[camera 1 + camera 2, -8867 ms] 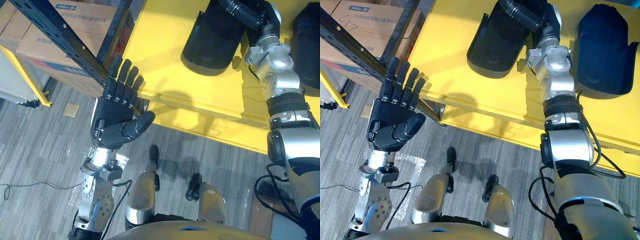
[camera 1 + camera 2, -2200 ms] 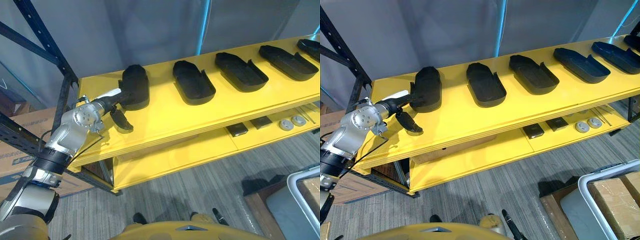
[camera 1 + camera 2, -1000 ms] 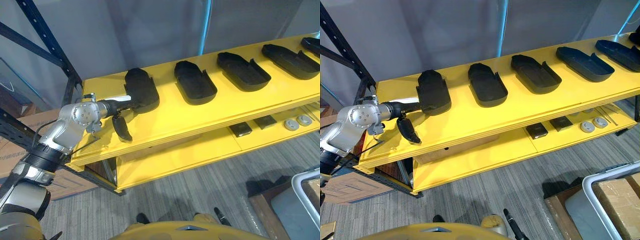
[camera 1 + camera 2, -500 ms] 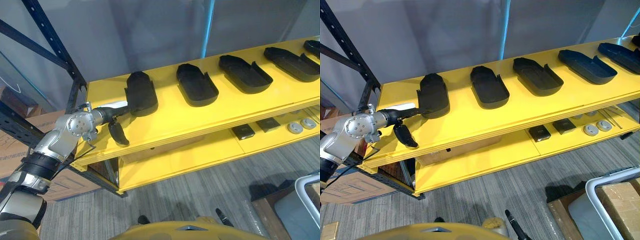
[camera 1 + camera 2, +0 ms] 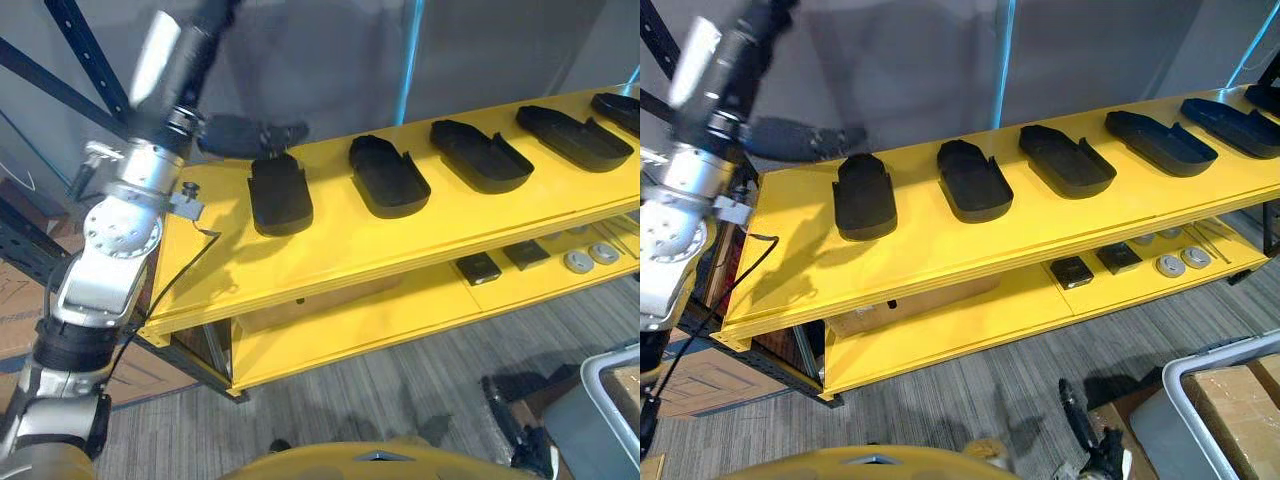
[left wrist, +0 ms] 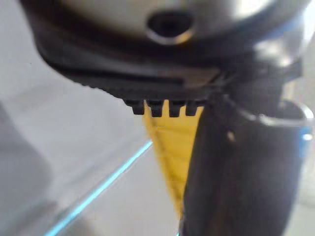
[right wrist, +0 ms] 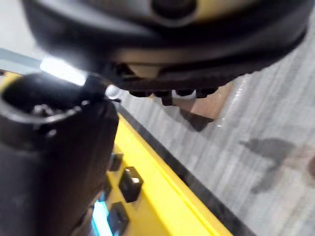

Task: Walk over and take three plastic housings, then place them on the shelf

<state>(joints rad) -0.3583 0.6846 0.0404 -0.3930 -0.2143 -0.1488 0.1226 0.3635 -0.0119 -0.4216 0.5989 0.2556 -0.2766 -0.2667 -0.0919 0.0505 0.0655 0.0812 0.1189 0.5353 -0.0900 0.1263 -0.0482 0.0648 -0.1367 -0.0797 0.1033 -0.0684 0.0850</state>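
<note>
Several plastic housings [image 5: 975,182] are lying in a row along the top board of the yellow shelf [image 5: 330,238]. Each is matt black, shallow and tub-like, and rounded at one end. You are seeing the left hand [image 5: 240,133] hanging raised over the shelf's left end, near the leftmost housing [image 5: 280,197]. You cannot tell whether it is apart or together. The eye views are giving you the lower board [image 5: 970,320], carrying small dark blocks [image 5: 1072,270] and round discs [image 5: 1170,264]. The right wrist view is adding the right hand [image 7: 59,147], its state likewise untellable, beside the shelf's yellow edge and above streaked grey floor [image 7: 266,123].
</note>
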